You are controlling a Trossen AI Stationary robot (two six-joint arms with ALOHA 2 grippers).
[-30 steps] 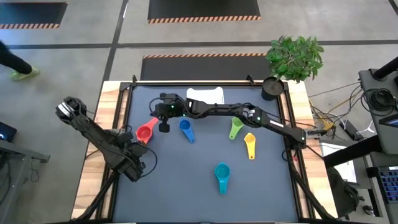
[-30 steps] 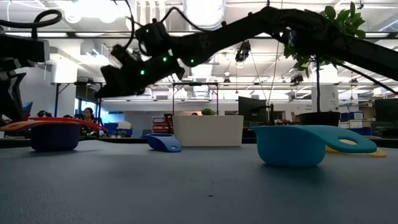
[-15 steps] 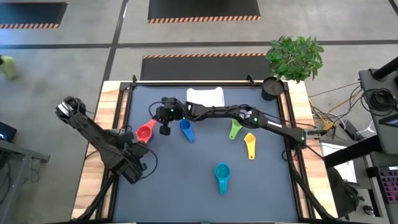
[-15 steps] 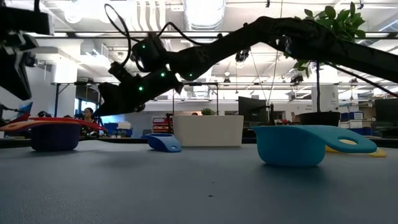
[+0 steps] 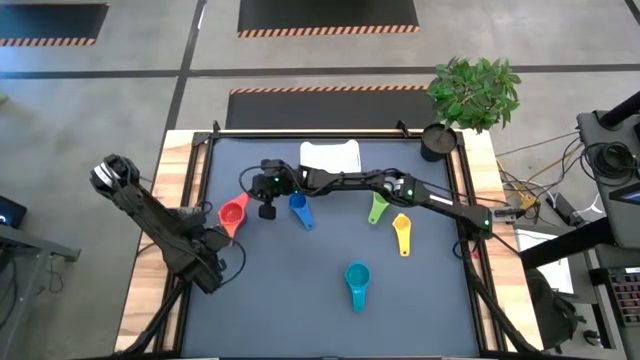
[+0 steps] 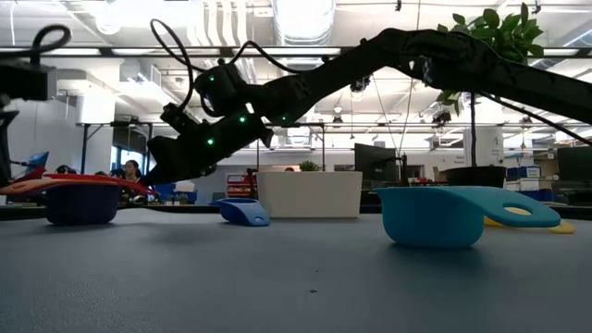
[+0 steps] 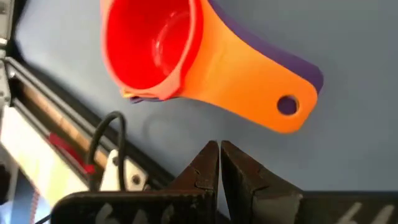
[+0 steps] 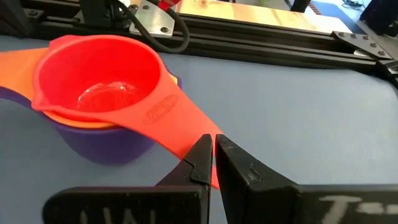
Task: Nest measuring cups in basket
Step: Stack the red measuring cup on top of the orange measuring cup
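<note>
Red, orange and purple measuring cups stand nested as one stack (image 5: 233, 213) (image 6: 81, 199) near the table's left side, purple bowl on the mat. Single cups lie open side up on the mat: blue (image 5: 299, 208), green (image 5: 378, 207), yellow (image 5: 401, 232) and teal (image 5: 356, 282) (image 6: 444, 215). The white basket (image 5: 330, 155) (image 6: 310, 194) sits at the far edge. My right gripper (image 5: 265, 207) (image 8: 212, 155) is shut, low over the red cup's handle (image 8: 186, 134). My left gripper (image 7: 219, 162) (image 5: 215, 243) is shut, just near of the stack (image 7: 155, 50), apart from it. My right gripper comes slanting down from the table's right with its shut fingertips over the red cup's handle (image 8: 189, 140), near its free end. Whether they touch it I cannot tell, because the fingers themselves cover the spot.
A plant in a black round pot stands at the far right corner. The black frame rail (image 8: 261, 46) runs along the left edge beside the stack. Open mat lies near the teal cup and along the near edge.
My right gripper has come down toward the stacked cups and a little toward the near edge, staying shut. My left arm has shifted at the left edge, showing less in the low view. The stack and the single cups have kept their places.
</note>
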